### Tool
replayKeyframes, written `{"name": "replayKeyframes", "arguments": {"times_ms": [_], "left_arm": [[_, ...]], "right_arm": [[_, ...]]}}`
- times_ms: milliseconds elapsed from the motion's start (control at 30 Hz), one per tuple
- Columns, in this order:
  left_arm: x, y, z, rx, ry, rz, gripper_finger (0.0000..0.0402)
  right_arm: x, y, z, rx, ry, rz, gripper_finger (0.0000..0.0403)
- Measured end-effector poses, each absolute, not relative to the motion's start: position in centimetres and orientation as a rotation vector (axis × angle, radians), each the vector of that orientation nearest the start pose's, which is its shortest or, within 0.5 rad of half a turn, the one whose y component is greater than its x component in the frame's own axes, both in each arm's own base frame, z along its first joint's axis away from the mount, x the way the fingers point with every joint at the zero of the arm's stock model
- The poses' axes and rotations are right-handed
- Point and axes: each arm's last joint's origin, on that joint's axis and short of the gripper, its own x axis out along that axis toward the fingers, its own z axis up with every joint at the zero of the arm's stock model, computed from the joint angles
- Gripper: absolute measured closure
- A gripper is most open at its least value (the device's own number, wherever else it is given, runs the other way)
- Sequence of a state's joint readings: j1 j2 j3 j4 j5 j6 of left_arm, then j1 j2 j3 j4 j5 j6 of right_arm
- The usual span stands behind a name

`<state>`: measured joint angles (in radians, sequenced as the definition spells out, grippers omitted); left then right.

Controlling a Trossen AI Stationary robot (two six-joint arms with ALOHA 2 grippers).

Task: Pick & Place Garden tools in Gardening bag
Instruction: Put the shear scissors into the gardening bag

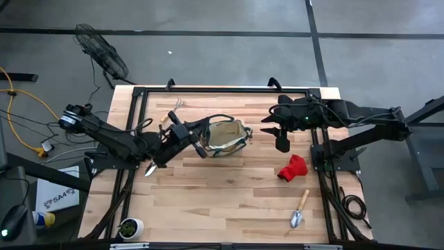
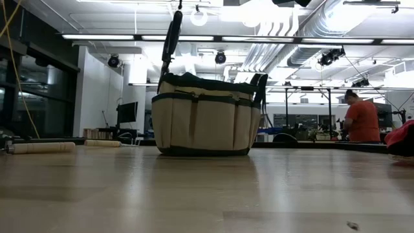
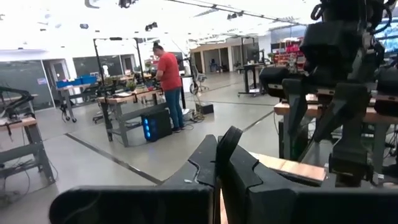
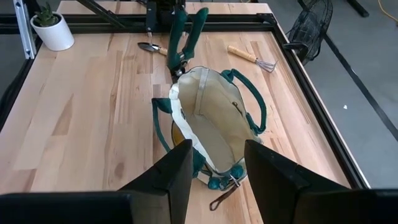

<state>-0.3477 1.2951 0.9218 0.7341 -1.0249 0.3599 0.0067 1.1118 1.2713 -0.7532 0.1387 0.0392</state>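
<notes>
We observe the small beige canvas gardening bag with dark green trim and loop handles (image 1: 225, 137) standing upright near the middle of the pale wooden slat table (image 1: 229, 201), its mouth open toward the ceiling. The left gripper (image 1: 182, 132) sits just beside the bag's left rim, fingers fully closed on a pair of dark-green-handled pruning shears (image 4: 181, 37); in the right wrist view the shears hang with the blade end pointing down toward the bag's edge, and in the low view the dark handle (image 2: 171, 35) rises above the bag's left top corner. The right gripper (image 1: 282, 144) hovers to the right of the bag, apart from it, with its two dark fingers (image 4: 171, 171) spread roughly halfway and nothing between them; its camera looks down into the bag's beige interior. A red glove-like item (image 1: 293, 168) lies on the table below the right gripper, near the right frame rail. A wooden-handled metal trowel (image 1: 299, 209) lies toward the near right corner of the table, well apart from the bag. A wooden-handled hand rake (image 1: 171, 111) lies near the far edge, left of the bag. A second metal trowel (image 1: 149, 169) shows its blade by the left arm. A small potted plant in a white pot (image 1: 130, 227) stands at the near left corner. A person in a red shirt (image 3: 168, 81) stands at a workbench in the room beyond.
</notes>
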Motion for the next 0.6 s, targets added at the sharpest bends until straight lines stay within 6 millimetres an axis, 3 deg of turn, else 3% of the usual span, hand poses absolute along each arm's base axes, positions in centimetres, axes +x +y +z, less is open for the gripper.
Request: {"name": "replayKeyframes", "arguments": {"times_ms": [600], "left_arm": [[26.00,-7.90,35.99,0.209,-0.138,0.763,0.0402]], "right_arm": [[21.54,-0.24,38.44,-0.009,0.591,-0.133,0.0264]]}}
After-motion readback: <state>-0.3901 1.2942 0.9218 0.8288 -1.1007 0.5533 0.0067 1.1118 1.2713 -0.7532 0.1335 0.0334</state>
